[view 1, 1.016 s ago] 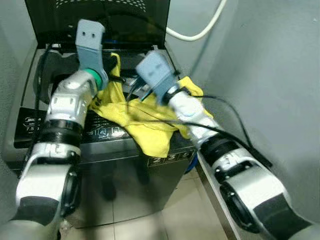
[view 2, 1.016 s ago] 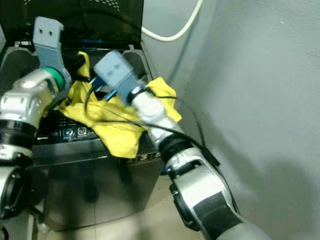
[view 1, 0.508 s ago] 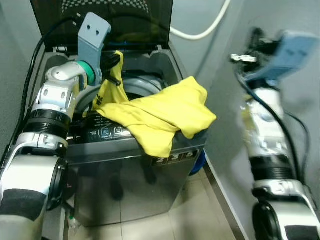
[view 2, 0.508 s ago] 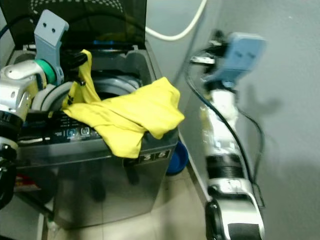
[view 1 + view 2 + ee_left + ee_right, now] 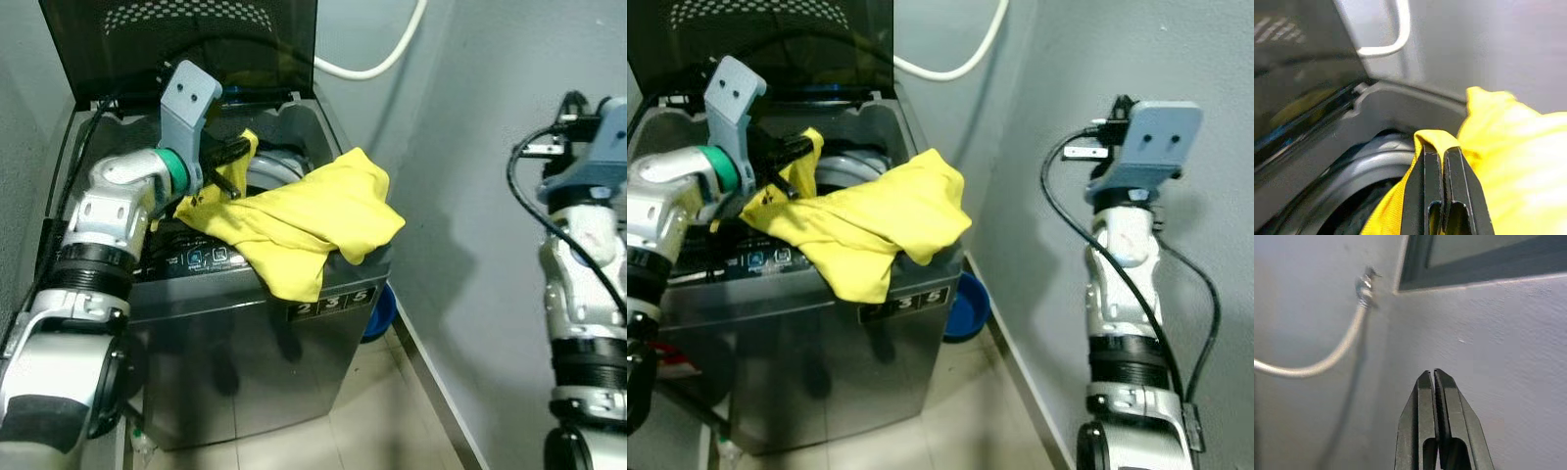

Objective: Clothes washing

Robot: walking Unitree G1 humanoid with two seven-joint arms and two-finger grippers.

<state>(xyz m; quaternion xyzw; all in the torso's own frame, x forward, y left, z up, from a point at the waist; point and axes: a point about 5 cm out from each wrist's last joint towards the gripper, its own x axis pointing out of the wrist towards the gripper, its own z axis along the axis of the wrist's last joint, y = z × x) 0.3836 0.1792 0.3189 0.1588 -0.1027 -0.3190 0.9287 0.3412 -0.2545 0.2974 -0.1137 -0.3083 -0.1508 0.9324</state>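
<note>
Yellow cloth garment (image 5: 313,220): draped over the front right corner of the grey top-loading washing machine (image 5: 265,343), one end hanging down past the control panel, the other end lifted at the drum opening.

Left gripper (image 5: 1442,161): above the machine's drum opening, black fingers clenched on a fold of the yellow garment, holding that end just above the rim. Silver left arm reaches in from the machine's front left side.

Drum opening (image 5: 1366,171): round grey rim inside the machine top; interior dark, contents cannot be made out. A strip of the garment runs down toward it.

Dark tinted lid (image 5: 186,44): raised upright at the back of the machine.

White hose (image 5: 377,59): curves along the grey wall behind the machine, above its right rear corner.

Blue round basin (image 5: 965,305): on the tiled floor, just beside the machine's right side, against the wall.

Right gripper (image 5: 1435,382): well apart from the machine, raised to its right near the grey wall, fingers pressed together, grasping nothing.
</note>
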